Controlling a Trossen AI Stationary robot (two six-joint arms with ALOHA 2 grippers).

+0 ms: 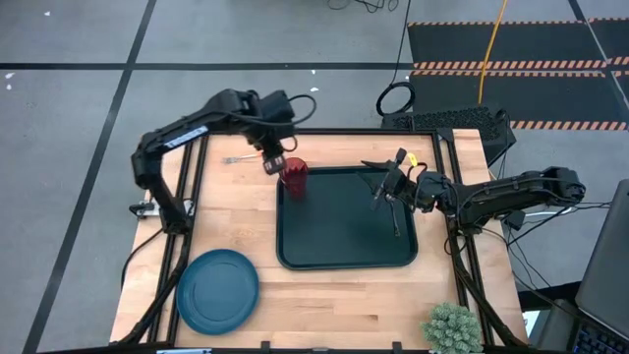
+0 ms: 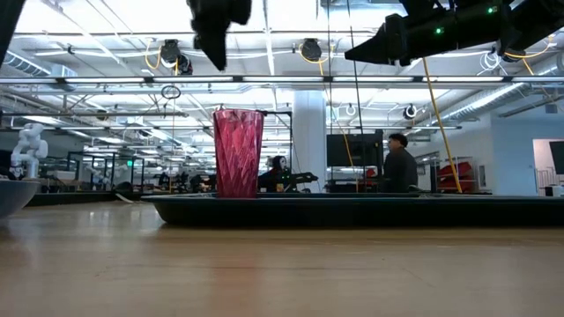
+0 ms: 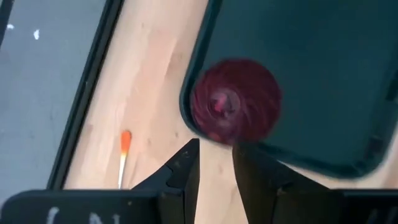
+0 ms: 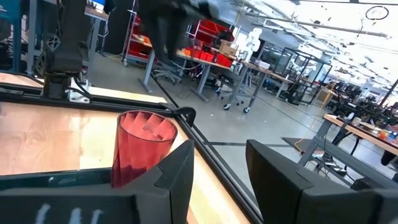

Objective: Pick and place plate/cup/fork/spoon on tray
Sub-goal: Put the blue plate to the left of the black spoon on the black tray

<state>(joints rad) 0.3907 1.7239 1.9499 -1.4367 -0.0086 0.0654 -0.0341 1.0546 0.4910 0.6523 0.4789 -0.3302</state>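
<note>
The red ribbed cup stands upright on the dark tray, in its far left corner; it also shows in the low view. My left gripper hangs open just above and beside the cup, touching nothing. My right gripper is open and empty above the tray's right part, facing the cup. A thin dark spoon lies on the tray under it. The orange-handled fork lies on the table at the far left. The blue plate lies at the near left.
A small green plant stands at the table's near right corner. Bare wood lies between the plate and the tray and along the near edge. People and workbenches show in the room beyond the table.
</note>
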